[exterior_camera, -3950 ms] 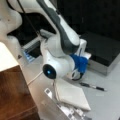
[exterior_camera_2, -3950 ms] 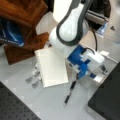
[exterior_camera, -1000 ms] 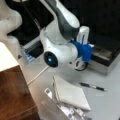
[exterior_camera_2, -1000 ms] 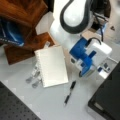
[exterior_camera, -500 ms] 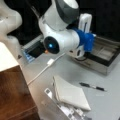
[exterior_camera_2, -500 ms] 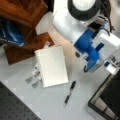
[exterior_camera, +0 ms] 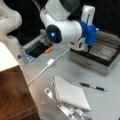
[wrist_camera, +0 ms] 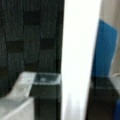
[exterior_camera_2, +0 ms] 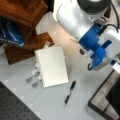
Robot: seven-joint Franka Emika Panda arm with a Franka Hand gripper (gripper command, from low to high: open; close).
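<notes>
Claw (exterior_camera: 87, 15), state untellable, hangs above the grey open box (exterior_camera: 100, 60); contents unclear.

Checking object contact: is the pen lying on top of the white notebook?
No, the pen lies on the table beside the white notebook, with a gap between them.

Grey table (exterior_camera: 62, 65); wooden furniture (exterior_camera_2: 27, 15); dark backdrop (exterior_camera: 22, 7)
</notes>
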